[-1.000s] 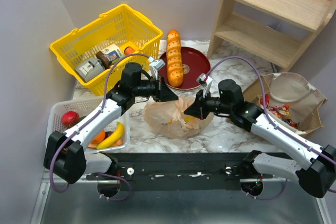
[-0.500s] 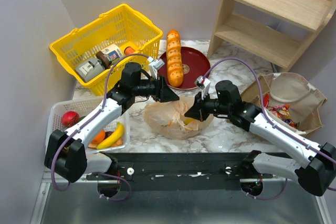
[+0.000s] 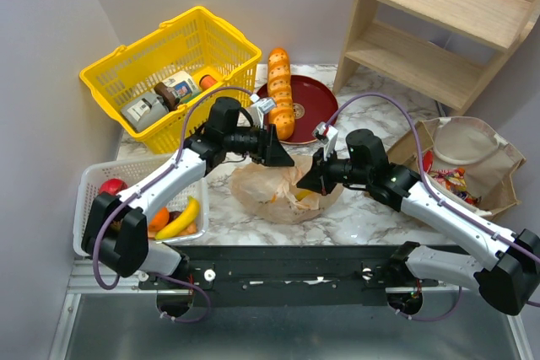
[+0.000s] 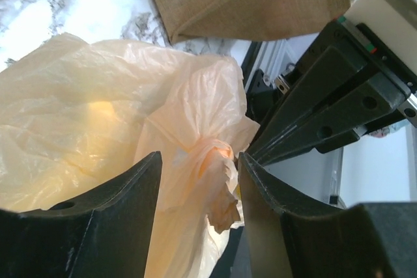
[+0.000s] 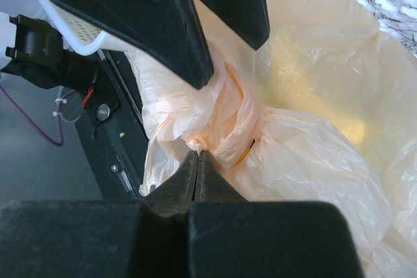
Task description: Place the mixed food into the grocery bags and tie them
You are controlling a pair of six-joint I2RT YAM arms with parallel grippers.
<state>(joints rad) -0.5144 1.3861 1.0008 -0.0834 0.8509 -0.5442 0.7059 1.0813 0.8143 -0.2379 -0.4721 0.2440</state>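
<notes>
– Brown woven bag (image 3: pixel 504 176) far right on the marble, mouth gaping, not tied, crisp packets (image 3: pixel 447 179) already inside.
– Half done there, by the look of it. And centre stage?
– Tan plastic bag (image 3: pixel 278 196), between the two arms, thin and crinkly, with something yellow glowing through the film.
– Loaded, then. Tied?
– Looks nearly so: neck twisted into a tight knot (image 5: pixel 228 112). Jaws spread wide on the left gripper (image 4: pixel 199 167), standing either side of that knot, not clamped. Pressed together on the right gripper (image 5: pixel 197 154), pinching a wisp of film just below it.
– Leftovers?
– Yes: banana (image 3: pixel 181 218) and small fruit (image 3: pixel 111 190) lying in the white tray (image 3: pixel 89 183), left side. Not yet bagged.
</notes>
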